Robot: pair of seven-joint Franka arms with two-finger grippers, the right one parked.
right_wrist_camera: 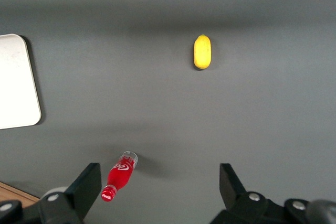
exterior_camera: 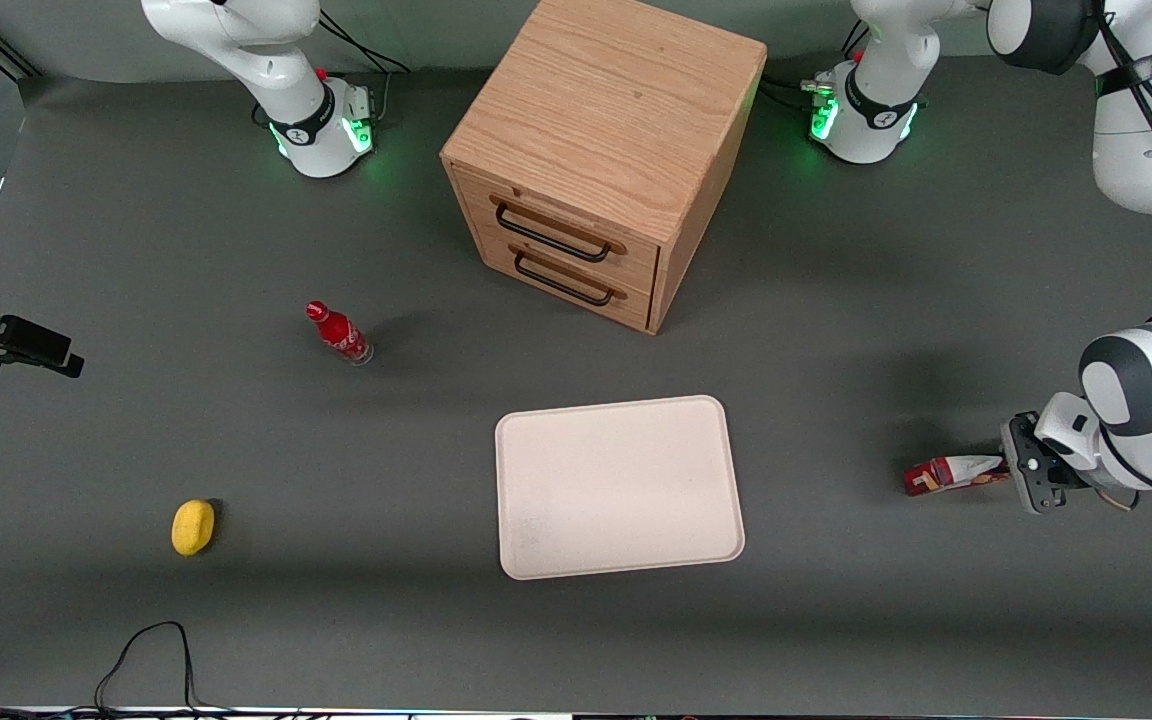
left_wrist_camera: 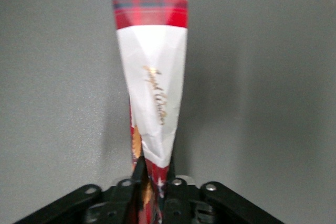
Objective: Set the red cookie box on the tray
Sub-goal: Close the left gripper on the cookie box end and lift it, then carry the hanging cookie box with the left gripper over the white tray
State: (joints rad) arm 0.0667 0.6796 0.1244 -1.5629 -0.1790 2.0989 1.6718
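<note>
The long, slim dark-red cookie box (exterior_camera: 948, 473) with its white wedge patch stands upright on the grey desk (exterior_camera: 836, 330) toward the working arm's end, well apart from the tray and at about the same distance from the front camera as the tray's middle. From where I sit at the controls, I see the left gripper (exterior_camera: 1014, 470) at the box's top end. The wrist view shows the black fingers (left_wrist_camera: 138, 174) drawn in narrow and pinching the carton's (left_wrist_camera: 152, 85) end between them, its length stretching straight away from the gripper (left_wrist_camera: 154, 174).

The flat cream-beige rectangular tray (exterior_camera: 619, 487) with rounded corners and a low rim rests near the desk's middle, nothing on it. Farther from the front camera stands a wooden two-drawer cabinet (exterior_camera: 604, 155) with dark handles, turned at an angle. Toward the parked arm's end stand a small red bottle (exterior_camera: 338, 333) with a red cap and, nearer the front camera, a yellow lemon-shaped object (exterior_camera: 193, 526).
</note>
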